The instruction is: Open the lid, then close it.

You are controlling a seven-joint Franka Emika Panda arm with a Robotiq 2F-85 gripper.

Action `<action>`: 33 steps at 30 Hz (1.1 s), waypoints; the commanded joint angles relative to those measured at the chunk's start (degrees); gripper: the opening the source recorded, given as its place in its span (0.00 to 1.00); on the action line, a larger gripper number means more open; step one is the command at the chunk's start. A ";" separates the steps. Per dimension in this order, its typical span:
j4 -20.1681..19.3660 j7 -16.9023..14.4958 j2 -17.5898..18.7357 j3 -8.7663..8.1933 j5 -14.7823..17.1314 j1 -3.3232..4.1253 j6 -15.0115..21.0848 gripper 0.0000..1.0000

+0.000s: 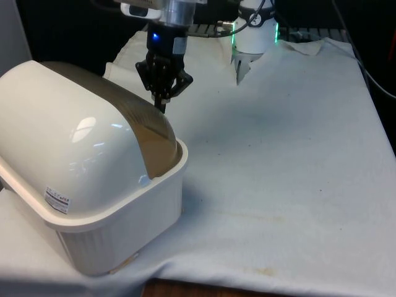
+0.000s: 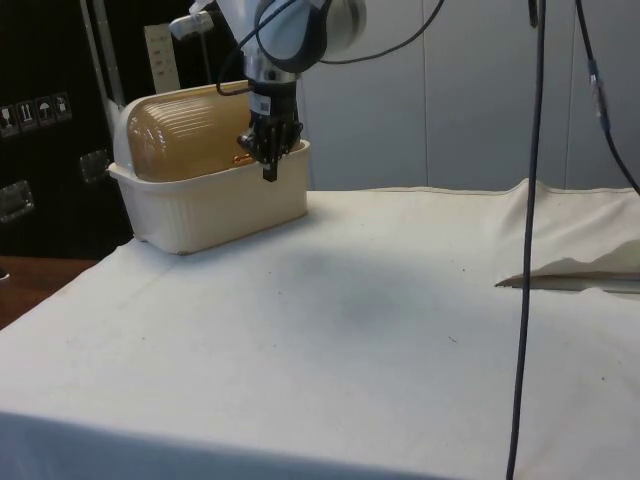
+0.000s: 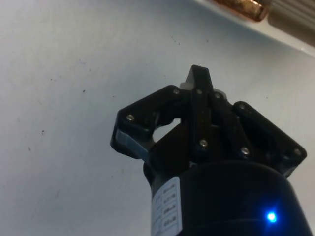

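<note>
Hovering above the white cloth [image 1: 284, 154], the black gripper [image 1: 162, 106] hangs just beside the bread box [image 1: 93, 185], fingers pressed together into one narrow tip, holding nothing, pointing straight down. In the side view the gripper [image 2: 270, 172] sits in front of the box's opening side, tip about level with the cream base [image 2: 215, 205], not clearly touching it; contact cannot be told. Bread box sits at the front view's left, near corner of the table, its back turned to that camera. Box body is a cream ribbed tub [image 1: 124, 232] with a white domed rear shell [image 1: 68, 148]. Roll-top lid [image 1: 151, 133] is translucent brown and ribbed, curving down to the tub's rim on the side facing the robot, so it looks shut or close to shut. In the side view the lid [image 2: 185, 135] shows amber, arching over the tub, with a small orange-brown handle [image 2: 243, 158] low on it near the gripper. Long axis of the box runs from the near edge towards the far end in the front view, slanting up to the left; the opening faces the far right. Wrist view has the closed fingers [image 3: 199, 98] over bare cloth, with the box rim [image 3: 275, 32] and a copper-coloured handle [image 3: 243, 7] just beyond the tip. A label [image 1: 57, 199] is stuck on the shell's near lower edge.
</note>
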 commanded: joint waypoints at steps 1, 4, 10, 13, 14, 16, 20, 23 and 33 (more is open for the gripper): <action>0.29 1.09 0.46 -0.80 -0.74 0.46 0.46 0.00; 0.52 1.83 0.69 -0.97 -0.74 0.46 0.57 0.00; 0.92 3.38 1.03 -1.32 -0.80 0.52 0.92 0.00; 0.92 4.13 1.32 -1.38 -0.74 0.52 1.72 0.00; 0.74 3.04 0.80 -0.63 -0.11 0.00 0.80 0.00; 0.92 4.64 1.55 -1.38 -0.74 0.52 2.35 0.00; 1.15 5.84 2.29 -1.38 -0.63 0.46 3.90 0.00; 0.92 5.39 2.18 -0.69 -0.11 0.00 4.01 0.00; 5.10 6.47 4.18 -1.55 -0.17 0.11 2.12 0.00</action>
